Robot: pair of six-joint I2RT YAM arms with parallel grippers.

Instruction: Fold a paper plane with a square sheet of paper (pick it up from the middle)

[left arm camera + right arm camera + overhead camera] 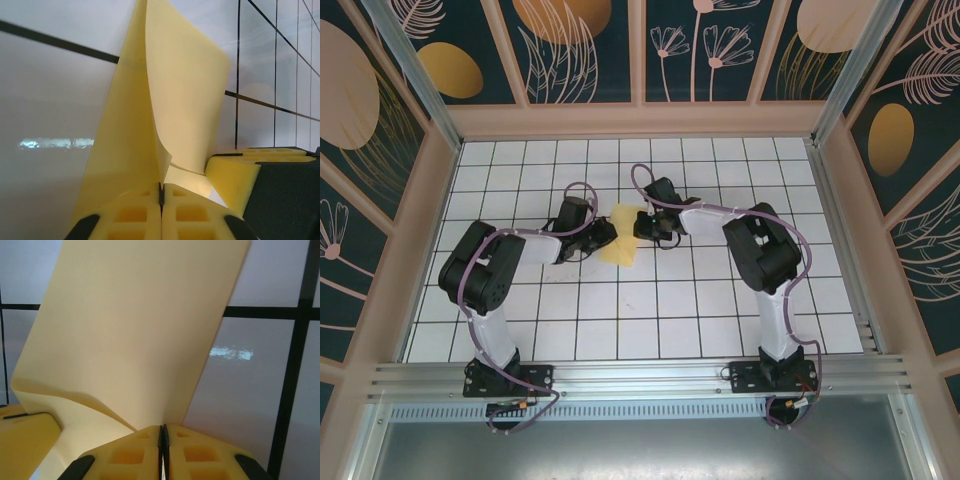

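Overhead first: the square sheet of paper (623,240) is up off the white-tiled bench (720,320) near its middle, pinched from both sides. The left pincer (606,237) meets it from the left and the right pincer (642,226) from the right, so the two arms nearly touch across it. Taking it in the middle this way looks meant to let the sheet bend along a centre line, the start of the plane's first crease. No dart shape is formed yet, so by my reckoning the folding has only begun.

From the left wrist, the left pincer (161,194) is closed tight, its yellow pads pressed together with the sheet (185,90) rising out of the seam. The paper stands upright and curls over to the right, two layers spreading from the nip. A pad (232,175) of the other pincer sits just beside it on the right.

From the right wrist, the right pincer (162,434) is likewise pressed closed on the sheet (135,325), which fans up and leftward as a broad smooth panel. It bends at the lower left towards the neighbouring yellow pad (22,440).

As for containers, the paper lies in no tray or box. The two pincers alone carry it over the tiles.
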